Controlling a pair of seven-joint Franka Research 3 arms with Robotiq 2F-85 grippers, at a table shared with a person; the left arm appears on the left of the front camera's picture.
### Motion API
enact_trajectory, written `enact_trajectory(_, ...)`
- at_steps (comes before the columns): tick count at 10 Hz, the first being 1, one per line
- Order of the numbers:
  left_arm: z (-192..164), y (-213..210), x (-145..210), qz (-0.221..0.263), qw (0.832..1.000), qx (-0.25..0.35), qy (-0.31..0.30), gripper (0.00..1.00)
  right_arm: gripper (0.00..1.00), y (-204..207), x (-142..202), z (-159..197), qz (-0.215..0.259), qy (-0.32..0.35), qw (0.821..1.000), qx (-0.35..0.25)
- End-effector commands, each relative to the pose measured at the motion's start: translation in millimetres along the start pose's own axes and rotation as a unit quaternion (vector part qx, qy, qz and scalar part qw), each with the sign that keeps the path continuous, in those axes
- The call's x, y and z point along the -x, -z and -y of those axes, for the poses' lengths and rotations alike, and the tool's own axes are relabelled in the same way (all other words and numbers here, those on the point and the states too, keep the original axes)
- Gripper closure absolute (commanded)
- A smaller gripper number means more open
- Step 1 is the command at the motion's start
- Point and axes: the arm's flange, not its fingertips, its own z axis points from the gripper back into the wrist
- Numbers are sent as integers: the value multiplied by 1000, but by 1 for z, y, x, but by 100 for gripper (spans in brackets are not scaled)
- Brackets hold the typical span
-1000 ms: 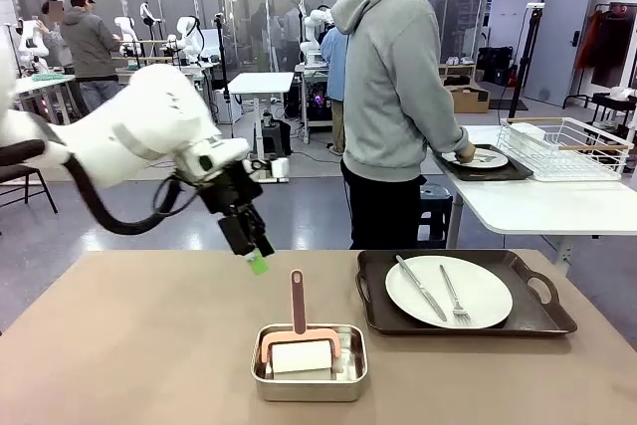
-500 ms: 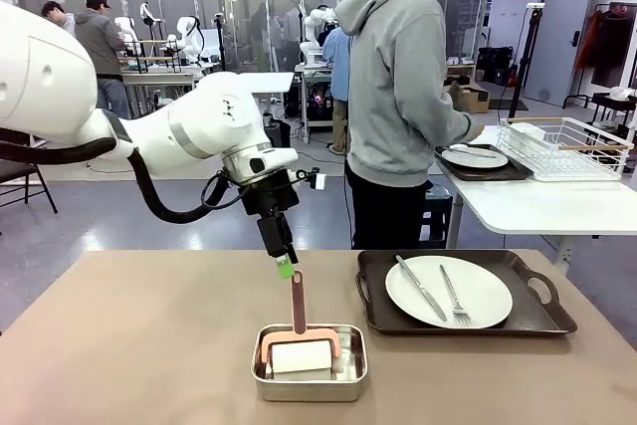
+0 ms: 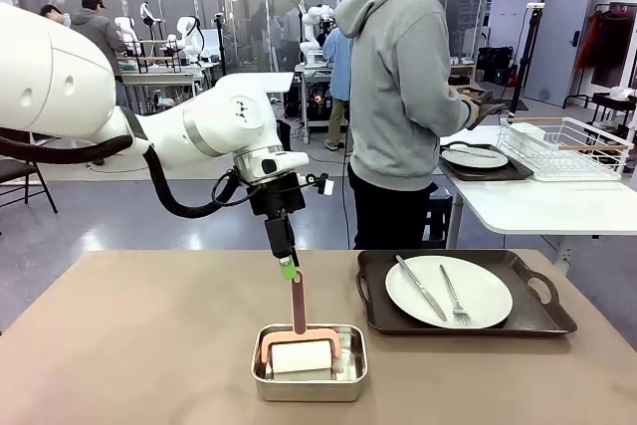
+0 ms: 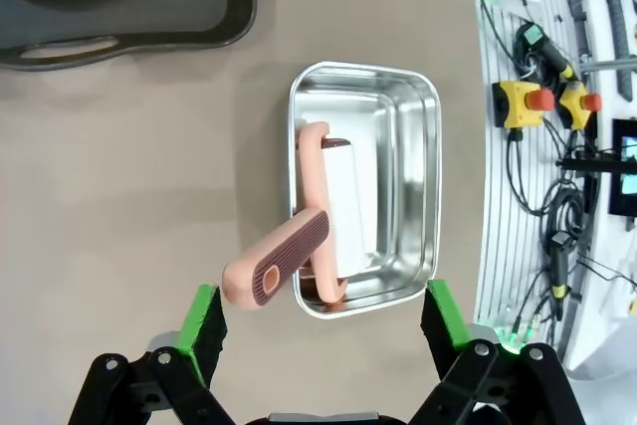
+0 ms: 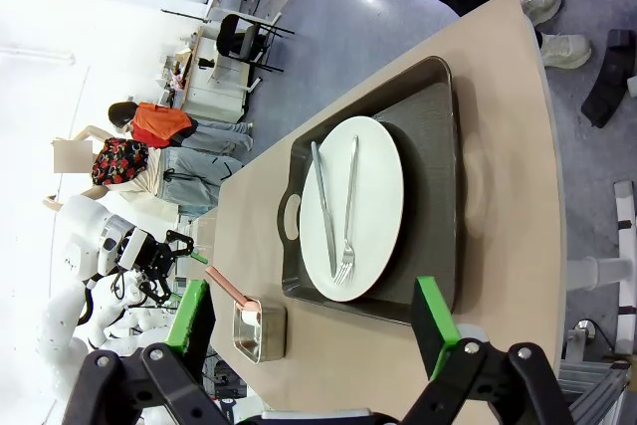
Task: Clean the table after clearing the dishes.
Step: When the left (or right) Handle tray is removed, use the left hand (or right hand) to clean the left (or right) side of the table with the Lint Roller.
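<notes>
No lettering, label, brand, number or sign is legible from where I stand; whatever print there may be is too small or too blurred to make out.
</notes>
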Motion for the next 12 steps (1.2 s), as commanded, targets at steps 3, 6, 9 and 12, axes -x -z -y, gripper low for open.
enact_trajectory(3,-15,6,-6,-25,999,33,-9,0,0,-1,2,-3,0,-1,1000,-3)
enact_trajectory(6,-21,22,-9,-29,998,60,-4,0,0,-1,2,-3,0,-1,1000,-3)
enact_trajectory(9,-23,38,-11,-46,995,83,-8,0,0,-1,2,-3,0,-1,1000,-3)
enact_trajectory(12,-27,49,-14,-57,994,95,-3,0,0,-1,2,-3,0,-1,1000,-3)
